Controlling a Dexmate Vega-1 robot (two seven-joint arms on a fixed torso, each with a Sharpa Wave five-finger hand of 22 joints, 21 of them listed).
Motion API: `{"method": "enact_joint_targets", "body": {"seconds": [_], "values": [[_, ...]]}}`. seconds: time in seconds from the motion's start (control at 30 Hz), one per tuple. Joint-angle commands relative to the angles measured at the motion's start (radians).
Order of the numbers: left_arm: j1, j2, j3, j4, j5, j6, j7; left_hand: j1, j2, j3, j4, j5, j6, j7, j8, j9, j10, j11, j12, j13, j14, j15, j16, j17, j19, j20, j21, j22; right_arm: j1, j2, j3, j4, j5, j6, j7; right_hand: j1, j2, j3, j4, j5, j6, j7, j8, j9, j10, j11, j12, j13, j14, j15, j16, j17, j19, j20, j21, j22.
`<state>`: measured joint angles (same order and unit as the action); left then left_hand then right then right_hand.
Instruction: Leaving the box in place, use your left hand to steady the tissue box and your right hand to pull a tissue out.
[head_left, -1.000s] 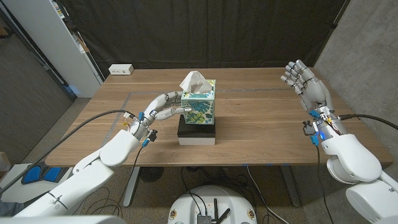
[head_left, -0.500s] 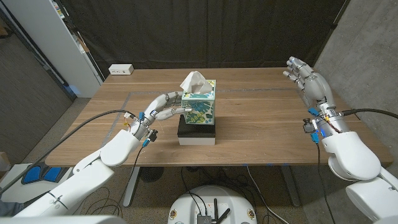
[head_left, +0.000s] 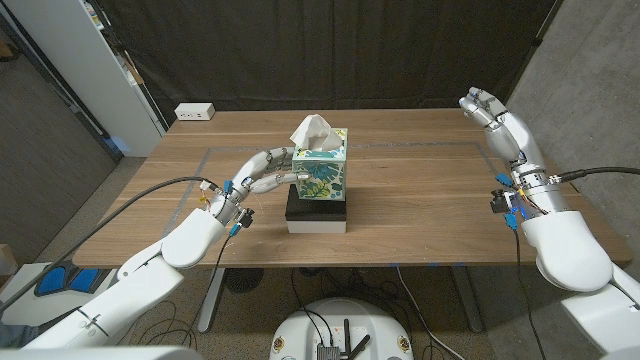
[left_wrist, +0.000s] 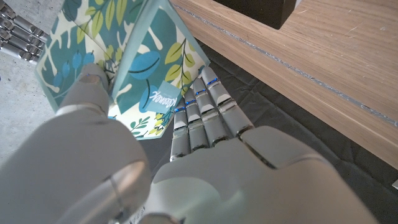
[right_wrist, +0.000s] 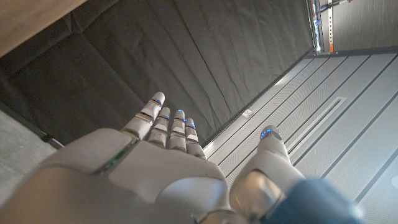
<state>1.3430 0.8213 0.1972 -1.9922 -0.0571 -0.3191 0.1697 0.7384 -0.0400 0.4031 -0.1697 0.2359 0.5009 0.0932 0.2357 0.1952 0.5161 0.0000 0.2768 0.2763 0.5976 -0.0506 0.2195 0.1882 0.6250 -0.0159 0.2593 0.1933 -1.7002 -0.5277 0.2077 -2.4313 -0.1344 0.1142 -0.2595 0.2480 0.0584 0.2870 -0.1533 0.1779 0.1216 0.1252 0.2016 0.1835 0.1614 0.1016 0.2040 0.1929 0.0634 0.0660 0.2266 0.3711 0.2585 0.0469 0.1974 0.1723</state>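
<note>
We see our left hand (head_left: 268, 170) gripping the leaf-patterned tissue box (head_left: 320, 171) on a black-and-white block (head_left: 317, 212) mid-bench (head_left: 420, 200), a tissue (head_left: 313, 131) sticking up. Our right hand (head_left: 497, 118) hovers far right, fingers (right_wrist: 163, 121) apart, holding nothing.

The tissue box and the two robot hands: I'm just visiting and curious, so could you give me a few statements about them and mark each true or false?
1. The left hand touches the side of the tissue box. True.
2. The right hand is pinching the tissue. False: it is raised near the table's far right corner, well away from the box, holding nothing.
3. The tissue box stands on a black and white block. True.
4. No tissue sticks out of the box. False: a white tissue stands up from its top opening.
5. A white power strip lies at the table's far left corner. True.
</note>
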Motion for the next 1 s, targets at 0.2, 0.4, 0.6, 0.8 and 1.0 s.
{"method": "enact_joint_targets", "body": {"seconds": [0.2, 0.4, 0.6, 0.8, 1.0], "values": [[-0.003, -0.005, 0.002, 0.003, 0.007, 0.001, 0.004, 0.053, 0.054, 0.0, 0.004, 0.006, 0.027, 0.015, 0.003, 0.012, 0.014, -0.007, -0.002, 0.005, 0.008, -0.03, -0.001, 0.004, 0.004, 0.001, -0.001, 0.001, 0.008, 0.009, -0.007, -0.043, -0.26, -0.075, -0.014, 0.02, 0.0, 0.01, -0.003, 0.004, 0.016, 0.01, 0.008, 0.003, 0.016, -0.007, 0.005, 0.002, 0.016, -0.007, 0.009, -0.001, 0.016, -0.003, 0.009, 0.003], [-0.012, -0.007, 0.008, 0.006, 0.009, -0.003, 0.003, 0.055, 0.055, 0.0, 0.003, 0.006, 0.027, 0.015, 0.001, 0.012, 0.012, -0.009, -0.004, 0.005, 0.007, -0.032, -0.002, 0.004, 0.005, 0.001, -0.001, 0.002, 0.008, 0.001, -0.017, -0.061, -0.368, -0.119, -0.012, 0.023, 0.001, 0.011, -0.003, 0.004, 0.016, 0.007, 0.007, 0.003, 0.02, -0.012, 0.005, 0.002, 0.019, -0.01, 0.01, -0.001, 0.019, -0.004, 0.01, 0.003], [-0.016, -0.004, 0.011, 0.001, 0.014, 0.014, 0.002, 0.06, 0.054, -0.001, 0.0, 0.007, 0.029, 0.013, 0.0, 0.012, 0.017, -0.015, -0.003, 0.006, 0.009, -0.033, -0.001, 0.004, 0.007, 0.0, -0.001, 0.002, 0.008, -0.005, -0.016, -0.075, -0.429, -0.143, 0.003, 0.026, 0.002, 0.013, -0.004, 0.005, 0.018, 0.008, 0.007, 0.003, 0.022, -0.014, 0.005, 0.002, 0.021, -0.013, 0.01, -0.002, 0.021, -0.007, 0.01, 0.003], [-0.022, -0.004, 0.02, 0.002, 0.008, 0.018, -0.004, 0.064, 0.057, -0.001, 0.0, 0.007, 0.03, 0.016, -0.001, 0.013, 0.018, -0.011, -0.004, 0.007, 0.009, -0.03, -0.001, 0.005, 0.006, 0.001, -0.001, 0.002, 0.005, -0.014, -0.011, -0.093, -0.477, -0.179, 0.039, 0.031, 0.003, 0.015, -0.006, 0.006, 0.02, 0.004, 0.007, 0.003, 0.022, -0.017, 0.004, 0.002, 0.021, -0.013, 0.01, -0.002, 0.024, -0.008, 0.01, 0.003], [-0.024, -0.001, 0.022, -0.003, 0.008, 0.026, -0.004, 0.064, 0.058, -0.002, 0.001, 0.007, 0.031, 0.016, -0.002, 0.013, 0.016, -0.011, -0.006, 0.008, 0.009, -0.03, -0.001, 0.006, 0.007, 0.001, -0.001, 0.002, 0.004, -0.005, -0.014, -0.091, -0.489, -0.17, 0.031, 0.035, 0.004, 0.017, -0.006, 0.007, 0.021, 0.001, 0.007, 0.003, 0.024, -0.016, 0.004, 0.002, 0.022, -0.014, 0.01, -0.003, 0.025, -0.009, 0.009, 0.003]]}}
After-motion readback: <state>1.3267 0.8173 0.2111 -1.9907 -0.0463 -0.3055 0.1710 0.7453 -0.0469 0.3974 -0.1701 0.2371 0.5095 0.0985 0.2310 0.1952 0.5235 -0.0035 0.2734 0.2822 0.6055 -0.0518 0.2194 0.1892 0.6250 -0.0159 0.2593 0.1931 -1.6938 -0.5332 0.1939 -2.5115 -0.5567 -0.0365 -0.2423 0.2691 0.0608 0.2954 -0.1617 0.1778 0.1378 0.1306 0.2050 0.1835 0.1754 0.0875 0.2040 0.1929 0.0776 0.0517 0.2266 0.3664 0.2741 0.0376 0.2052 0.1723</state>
